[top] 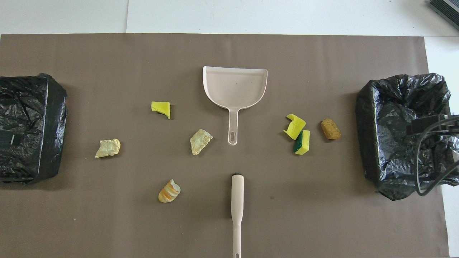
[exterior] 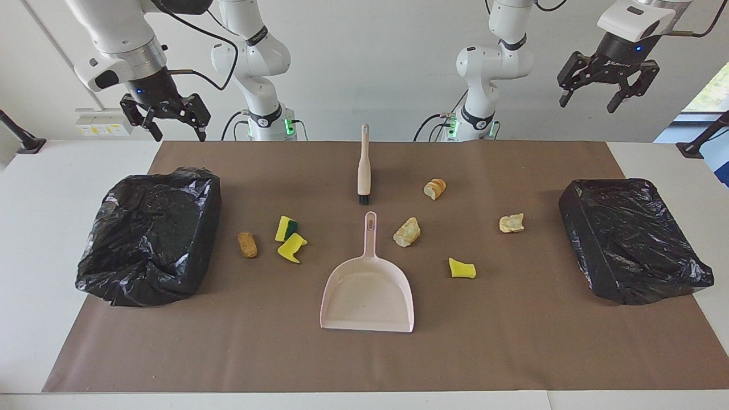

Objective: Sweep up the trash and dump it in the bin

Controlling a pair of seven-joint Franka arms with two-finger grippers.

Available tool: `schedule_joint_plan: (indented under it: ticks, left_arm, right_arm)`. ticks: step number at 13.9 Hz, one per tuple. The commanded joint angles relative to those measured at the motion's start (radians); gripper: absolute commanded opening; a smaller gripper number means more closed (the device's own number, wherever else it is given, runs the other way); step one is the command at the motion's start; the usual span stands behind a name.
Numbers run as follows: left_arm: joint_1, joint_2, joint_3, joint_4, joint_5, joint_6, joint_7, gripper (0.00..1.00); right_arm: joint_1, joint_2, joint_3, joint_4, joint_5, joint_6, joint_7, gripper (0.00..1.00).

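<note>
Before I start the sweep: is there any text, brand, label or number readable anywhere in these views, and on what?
Nothing can be read for certain.
Left gripper: a pale brand mark on its black body, too small to read.
Right arm's wrist band: lettering, too small to read.
Brush, dustpan, trash scraps and both black bins: no text.

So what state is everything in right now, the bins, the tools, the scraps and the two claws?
Left gripper: open, raised, holding nothing.
Right gripper: open, raised, holding nothing.
Dustpan: flat on the mat, holding nothing.
Brush: lying flat, untouched.
Trash scraps: seven, scattered on the mat, unswept.
Bin at the right arm's end: bag-lined, open.
Bin at the left arm's end: bag-lined.
</note>
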Motion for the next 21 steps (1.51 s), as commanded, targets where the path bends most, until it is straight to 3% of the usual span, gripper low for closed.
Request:
schedule_joint_plan:
  ticks: [1, 10, 13, 16, 19, 21]
  left_arm:
    - [0.017, -0.006, -0.011, 0.004, 0.007, -0.025, -0.004, 1.0]
    - [0.014, -0.018, -0.014, -0.002, 0.004, -0.036, -0.005, 1.0]
    - [0.0, -0.022, -0.023, -0.014, -0.004, -0.016, -0.007, 1.0]
    - [-0.028, -0.032, -0.06, -0.049, -0.016, -0.001, -0.022, 1.0]
    - [-0.029, -0.082, -0.164, -0.195, -0.025, 0.042, -0.097, 1.0]
    - [-0.058, -0.142, -0.213, -0.34, -0.054, 0.163, -0.173, 1.0]
  right_arm:
    - [-0.005, -0.014, 0.01, -0.006, -0.015, -0.021, -0.004, 1.0]
    - [0.015, -0.019, 0.02, -0.029, -0.012, -0.029, -0.068, 1.0]
    - [0.067, -0.008, 0.022, -0.095, -0.009, 0.088, 0.001, 1.0]
    - [0.109, 0.067, 0.023, -0.104, 0.006, 0.193, 0.085, 1.0]
    - [0.153, 0.147, 0.023, -0.107, 0.008, 0.289, 0.105, 1.0]
    - [0.178, 0.205, 0.023, -0.116, 0.008, 0.342, 0.13, 1.0]
